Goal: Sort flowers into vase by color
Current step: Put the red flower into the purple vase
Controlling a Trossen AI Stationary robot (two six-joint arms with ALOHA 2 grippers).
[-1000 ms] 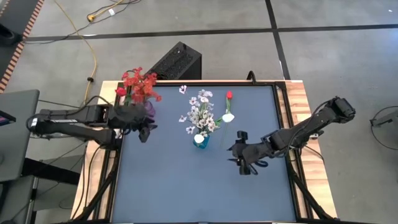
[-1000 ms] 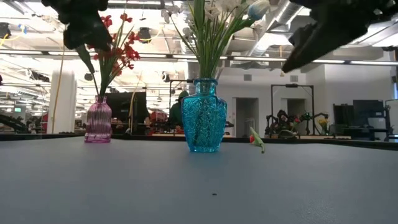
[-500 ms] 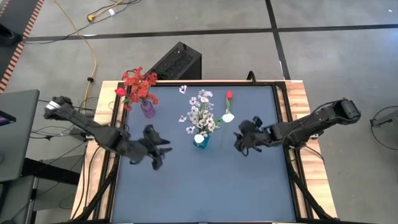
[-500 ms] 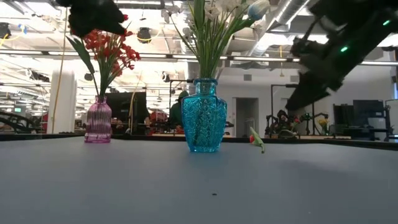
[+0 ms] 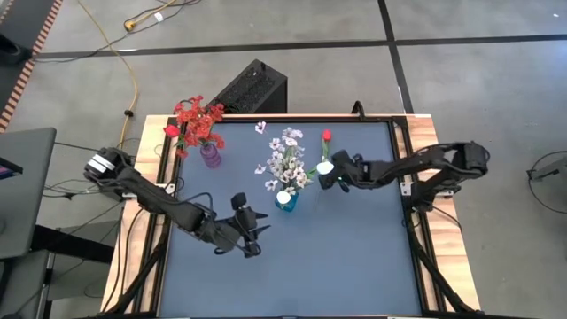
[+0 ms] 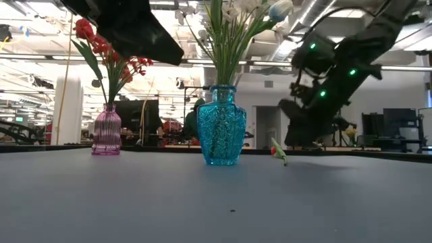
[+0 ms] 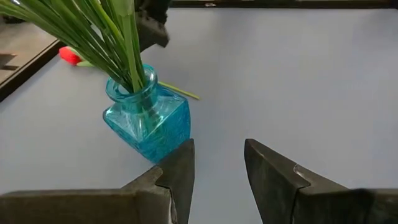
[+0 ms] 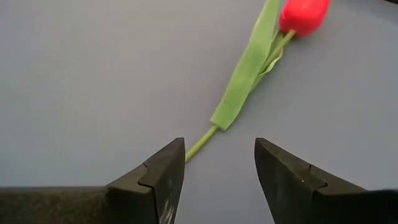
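1. High view: over the blue table [image 5: 354, 257], the right gripper [image 5: 337, 174] hovers at the lower end of a loose red tulip [image 5: 326, 136] lying near the far edge, just beside the blue vase [image 5: 284, 200] of white flowers [image 5: 285, 159]. The left gripper [image 5: 250, 237] sits nearer the front, left of that vase. The pink vase [image 5: 211, 156] with red flowers [image 5: 197, 120] stands at the far left corner.

2. Low view: the blue vase [image 6: 222, 125] stands mid-table, the pink vase [image 6: 106, 130] well apart at the left. The tulip [image 6: 278, 152] lies flat, the right gripper just above it.

3. Left wrist view: the left gripper [image 7: 219, 163] is empty, fingers [image 7: 180, 168] parted with a narrow gap, pointing toward the blue vase [image 7: 148, 120]; the tulip [image 7: 71, 55] lies beyond.

4. Right wrist view: the right gripper [image 8: 219, 167] is about half open and holds nothing, with the tulip's [image 8: 302, 15] stem end running between its fingers [image 8: 163, 171].
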